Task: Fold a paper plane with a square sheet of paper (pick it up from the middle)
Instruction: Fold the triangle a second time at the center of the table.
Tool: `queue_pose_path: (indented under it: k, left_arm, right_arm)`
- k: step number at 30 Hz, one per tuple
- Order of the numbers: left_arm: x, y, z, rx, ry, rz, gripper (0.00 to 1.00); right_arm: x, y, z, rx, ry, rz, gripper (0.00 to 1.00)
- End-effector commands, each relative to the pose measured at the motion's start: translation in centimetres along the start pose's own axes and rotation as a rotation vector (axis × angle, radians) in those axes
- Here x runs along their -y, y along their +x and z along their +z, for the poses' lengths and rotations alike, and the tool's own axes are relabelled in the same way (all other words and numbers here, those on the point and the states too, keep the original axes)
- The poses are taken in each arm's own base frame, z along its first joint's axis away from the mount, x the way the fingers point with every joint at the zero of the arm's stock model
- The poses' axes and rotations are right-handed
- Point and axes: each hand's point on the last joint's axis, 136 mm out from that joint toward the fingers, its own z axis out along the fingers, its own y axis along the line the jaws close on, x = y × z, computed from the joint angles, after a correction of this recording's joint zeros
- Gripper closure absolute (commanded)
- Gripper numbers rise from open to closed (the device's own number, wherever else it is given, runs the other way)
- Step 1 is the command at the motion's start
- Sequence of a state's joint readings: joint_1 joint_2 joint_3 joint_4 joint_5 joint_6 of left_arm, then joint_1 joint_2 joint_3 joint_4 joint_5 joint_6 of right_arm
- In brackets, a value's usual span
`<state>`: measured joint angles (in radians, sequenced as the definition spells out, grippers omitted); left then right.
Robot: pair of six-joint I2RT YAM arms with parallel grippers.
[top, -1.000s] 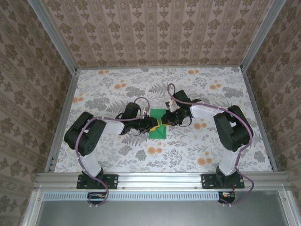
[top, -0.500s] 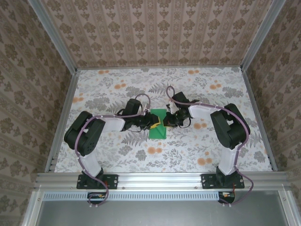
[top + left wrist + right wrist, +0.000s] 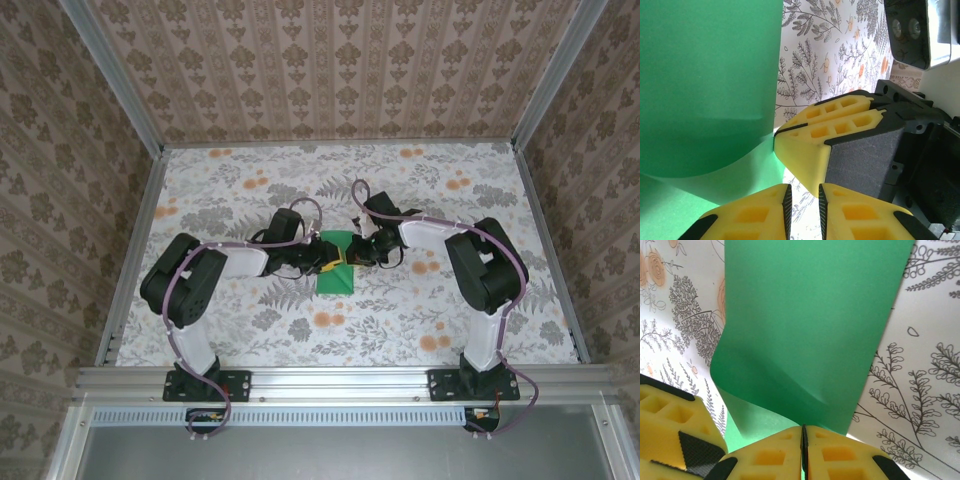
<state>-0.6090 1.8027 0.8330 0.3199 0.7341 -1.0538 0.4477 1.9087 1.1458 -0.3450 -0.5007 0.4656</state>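
Toward the middle of the table [image 3: 250,340], well clear of its near edge, the square sheet of paper [image 3: 336,282] is lying with its near part flat. Just beyond that, your two grippers are meeting over it, one reaching in from each side. Your right gripper [image 3: 803,432] is pinching the sheet's edge, its fingers pressing fully together. Your left gripper [image 3: 802,195] is standing barely parted, the table showing through the slit, and is gripping nothing. Farther on, the sheet is curling up and over itself.
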Motion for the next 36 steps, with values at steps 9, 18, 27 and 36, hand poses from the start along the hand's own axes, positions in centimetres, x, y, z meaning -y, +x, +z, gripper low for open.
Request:
queue_pose_path:
  k: [9,18,27,36]
  left_arm:
    - [0.1,-0.1,0.9,-0.03,-0.002,0.021,0.75]
    - [-0.5,-0.1,1.1,-0.034,-0.017,0.009,0.76]
    - [-1.1,-0.1,1.5,-0.038,-0.034,-0.004,0.76]
    - [-2.1,0.2,1.6,-0.041,-0.059,-0.022,0.76]
  right_arm:
    - [0.9,-0.1,0.6,-0.018,0.044,-0.001,0.89]
    - [1.1,-0.2,0.8,-0.019,0.053,-0.003,0.89]
    - [1.2,0.0,1.1,-0.028,0.051,-0.001,0.88]
    - [1.5,0.1,1.4,-0.037,0.06,0.003,0.89]
